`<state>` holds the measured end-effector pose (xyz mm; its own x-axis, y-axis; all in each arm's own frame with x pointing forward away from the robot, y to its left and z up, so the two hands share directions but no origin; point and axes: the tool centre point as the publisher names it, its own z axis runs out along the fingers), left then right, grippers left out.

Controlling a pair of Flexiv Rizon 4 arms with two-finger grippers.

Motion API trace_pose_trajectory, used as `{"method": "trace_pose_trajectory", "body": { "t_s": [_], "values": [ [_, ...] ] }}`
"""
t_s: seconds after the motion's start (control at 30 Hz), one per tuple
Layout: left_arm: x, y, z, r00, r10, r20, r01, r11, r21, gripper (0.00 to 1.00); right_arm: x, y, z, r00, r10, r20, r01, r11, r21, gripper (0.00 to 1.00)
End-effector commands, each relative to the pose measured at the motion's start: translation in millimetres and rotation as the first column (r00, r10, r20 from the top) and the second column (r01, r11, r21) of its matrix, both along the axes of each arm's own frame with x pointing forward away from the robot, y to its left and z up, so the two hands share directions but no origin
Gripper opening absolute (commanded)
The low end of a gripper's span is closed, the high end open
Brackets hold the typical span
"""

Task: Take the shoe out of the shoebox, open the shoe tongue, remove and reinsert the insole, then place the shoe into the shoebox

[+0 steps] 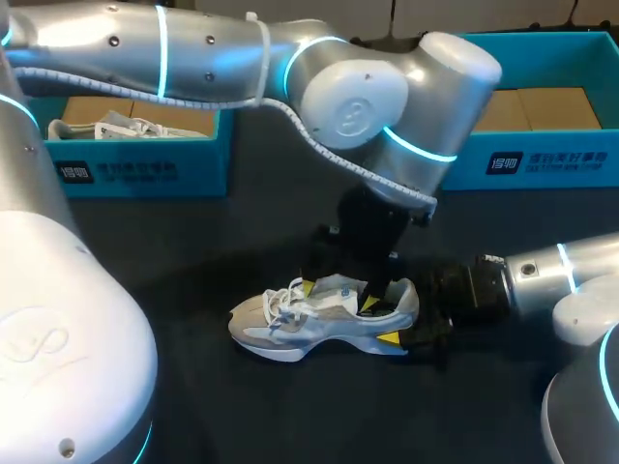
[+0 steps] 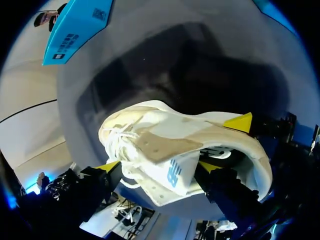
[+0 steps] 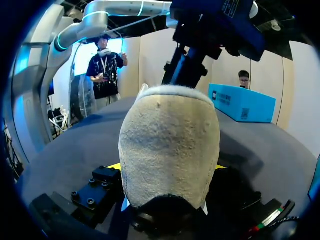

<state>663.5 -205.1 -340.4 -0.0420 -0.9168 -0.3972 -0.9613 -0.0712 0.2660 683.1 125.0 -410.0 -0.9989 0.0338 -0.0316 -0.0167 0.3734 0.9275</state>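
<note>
A white and grey shoe [image 1: 309, 324] stands upright on the dark table [image 1: 193, 251], toe to the left. My right gripper [image 1: 401, 321] comes in from the right and is shut on its heel; the fuzzy beige heel [image 3: 167, 145] sits between the fingers of the right gripper [image 3: 167, 167]. My left gripper [image 1: 338, 295] hangs over the shoe's opening from above. In the left wrist view the left gripper [image 2: 159, 167] is open, with the lifted tongue [image 2: 170, 167] between its yellow tips. One right fingertip [image 2: 240, 122] shows at the heel's side.
A blue shoebox [image 1: 135, 169] at the back left holds another white shoe [image 1: 126, 126]. A second blue shoebox [image 1: 542, 164] stands at the back right. My left arm spans the table's back, above the space between the boxes.
</note>
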Motion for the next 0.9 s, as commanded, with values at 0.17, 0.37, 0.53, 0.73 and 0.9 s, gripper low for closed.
{"method": "trace_pose_trajectory", "body": {
  "t_s": [0.17,0.37,0.53,0.73,0.9],
  "values": [
    [-3.6,0,4,0.999,-0.036,0.033,0.034,0.998,0.059,0.8,0.8,2,0,1.0,0.0,-0.001,0.0,1.0,-0.006,0.0],
    [-0.4,4,4,0.998,-0.039,0.039,0.035,0.996,0.087,0.74,0.8,2,0,1.0,0.0,-0.001,0.0,1.0,-0.006,0.0],
    [1.5,7,6,0.999,-0.035,0.041,0.031,0.995,0.098,0.51,0.8,2,0,1.0,0.0,-0.001,0.0,1.0,-0.006,0.0],
    [-0.4,11,13,0.998,-0.044,0.047,0.041,0.997,0.07,0.45,0.8,2,0,1.0,0.0,-0.001,0.0,1.0,-0.006,0.0],
    [-3.6,12,20,0.996,-0.066,0.061,0.063,0.997,0.053,0.44,0.8,2,0,1.0,0.0,-0.001,0.0,1.0,-0.006,0.0]
  ]
}}
